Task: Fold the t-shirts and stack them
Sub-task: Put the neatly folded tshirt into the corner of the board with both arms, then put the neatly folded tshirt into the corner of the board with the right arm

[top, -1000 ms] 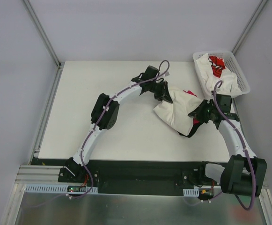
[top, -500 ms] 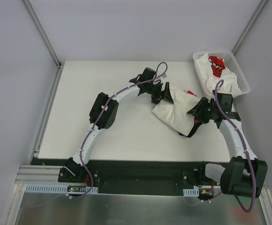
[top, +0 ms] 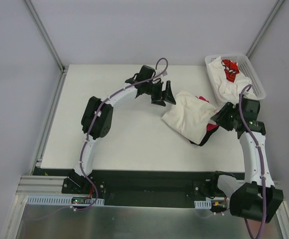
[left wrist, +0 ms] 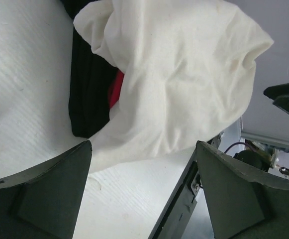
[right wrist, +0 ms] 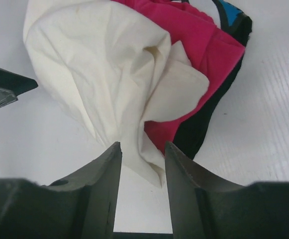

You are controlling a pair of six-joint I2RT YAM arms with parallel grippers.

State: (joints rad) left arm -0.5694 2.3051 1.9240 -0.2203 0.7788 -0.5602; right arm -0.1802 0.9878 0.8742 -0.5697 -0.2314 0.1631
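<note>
A crumpled cream t-shirt (top: 186, 115) lies on top of a magenta t-shirt (top: 212, 128) and a black t-shirt (top: 201, 141) at the table's right middle. My left gripper (top: 168, 95) is open just left of the heap, and the cream cloth (left wrist: 184, 84) lies beyond its fingertips with nothing between them. My right gripper (top: 216, 120) is at the heap's right side. Its jaws (right wrist: 142, 145) stand apart with a loose corner of the cream t-shirt (right wrist: 94, 74) lying between the tips, unpinched. Magenta cloth (right wrist: 204, 55) and black cloth (right wrist: 199, 134) show under it.
A white lattice basket (top: 256, 79) stands at the back right corner, holding a white t-shirt with red print (top: 230, 68) and more white cloth. The white table (top: 114, 129) stretches to the left. Its near edge (left wrist: 184, 199) runs well clear of my left gripper.
My left gripper opened, let go of the cream t-shirt and drew back up and left. My right gripper widened and pulled back to the right; the cream t-shirt settled onto the heap.
</note>
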